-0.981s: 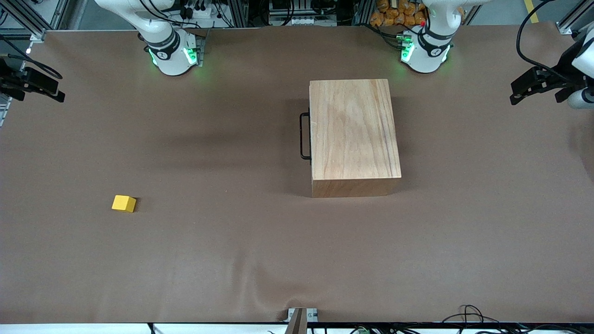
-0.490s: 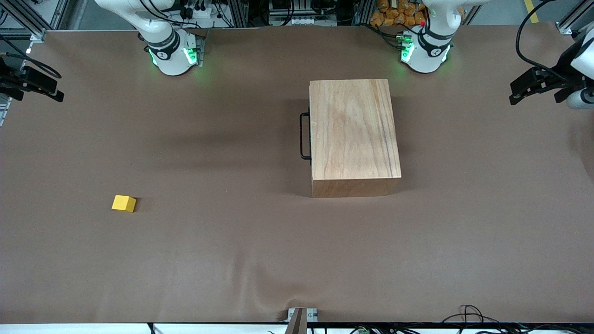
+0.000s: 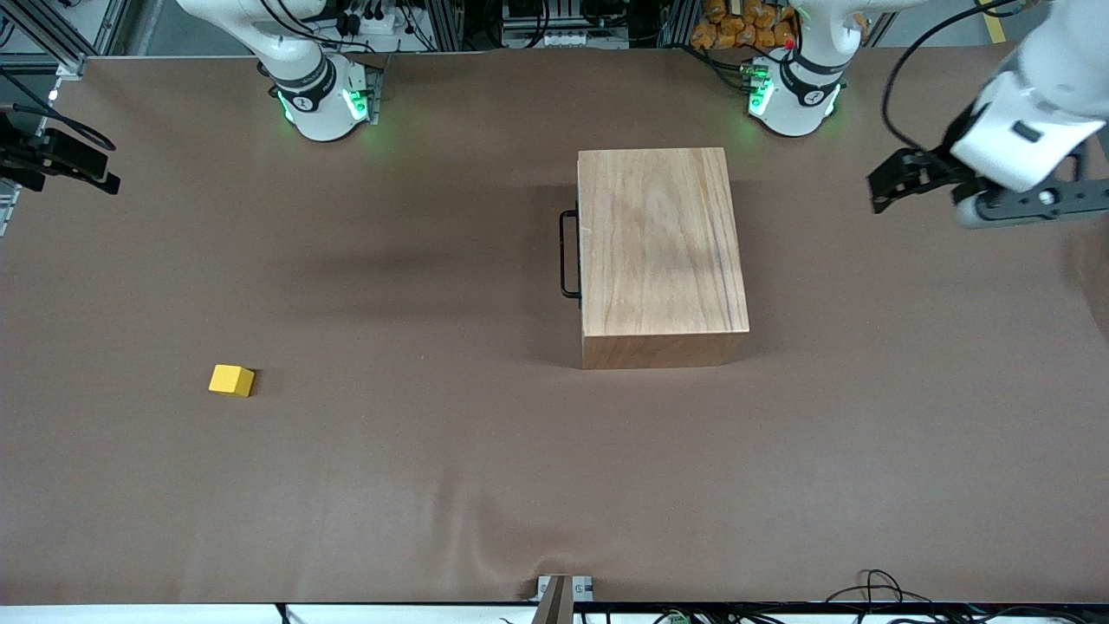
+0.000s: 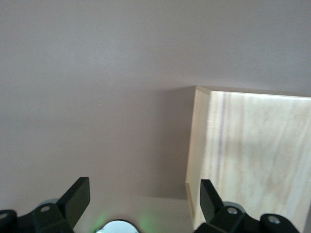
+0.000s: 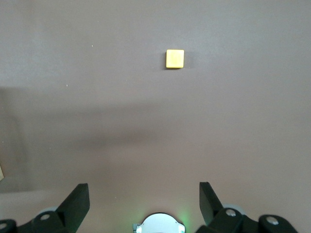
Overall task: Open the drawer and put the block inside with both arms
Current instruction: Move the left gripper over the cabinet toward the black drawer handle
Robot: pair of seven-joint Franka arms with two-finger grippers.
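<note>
Yellow block (image 3: 231,380) untouched | drawer (image 3: 569,254) closed | left gripper (image 3: 892,180), right gripper (image 5: 144,199): jaws spread

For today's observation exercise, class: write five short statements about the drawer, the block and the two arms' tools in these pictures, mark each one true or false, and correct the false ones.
1. The drawer is pulled out of the wooden box. False: it is shut, with only its black handle showing.
2. The block lies on the table, nearer to the front camera than the box. True.
3. The left tool holds the block. False: it is open and empty, over the table toward the left arm's end.
4. The right tool is open. True.
5. The block sits on top of the box. False: it lies apart from it, toward the right arm's end.
</note>
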